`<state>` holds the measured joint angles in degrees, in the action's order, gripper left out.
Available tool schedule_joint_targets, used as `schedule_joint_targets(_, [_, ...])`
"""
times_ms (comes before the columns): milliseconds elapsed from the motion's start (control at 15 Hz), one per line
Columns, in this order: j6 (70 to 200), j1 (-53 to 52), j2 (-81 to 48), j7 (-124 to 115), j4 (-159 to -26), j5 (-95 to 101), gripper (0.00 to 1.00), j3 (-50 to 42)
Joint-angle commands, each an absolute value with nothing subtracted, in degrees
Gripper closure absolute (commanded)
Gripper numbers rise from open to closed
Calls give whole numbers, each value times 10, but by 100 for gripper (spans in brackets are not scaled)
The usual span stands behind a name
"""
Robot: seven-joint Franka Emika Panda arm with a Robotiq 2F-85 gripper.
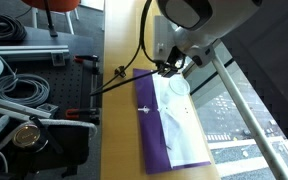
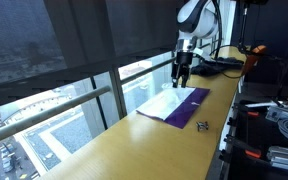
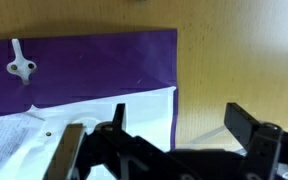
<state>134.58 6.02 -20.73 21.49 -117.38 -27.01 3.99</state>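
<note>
The wooden desk (image 1: 119,140) runs along the window and lies beneath the hand (image 1: 169,68), stretching away on both sides of it in both exterior views.

A purple cloth (image 3: 94,65) lies flat on the desk right under the hand. In the wrist view, one corner of the cloth sits ahead of the hand and between the two fingers. The cloth's edge then runs down toward the hand, with bare wood beyond it under the right-hand finger. In an exterior view, most of the cloth (image 1: 152,140) stretches away from the hand along the desk.

A white sheet (image 3: 134,115) rests on top of the purple cloth, leaving a purple border around it. Its near end lies directly below the hand, and in the wrist view it passes under the left-hand finger (image 3: 69,150).

The hand is above the end of the cloth and sheet. Its fingers are spread wide and nothing is between them. The fingertips do not touch the cloth.

A small white hook-shaped piece (image 3: 22,68) lies on the purple border, ahead of the hand and off to its left-hand finger's side, well apart from it.
</note>
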Motion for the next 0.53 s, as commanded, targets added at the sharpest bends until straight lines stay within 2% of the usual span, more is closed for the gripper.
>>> schedule_joint_targets(0, [1343, 68, -208, 216, -1161, -252, 0, 38])
schedule_joint_targets(467, [1343, 73, -204, 216, -1149, -250, 0, 40])
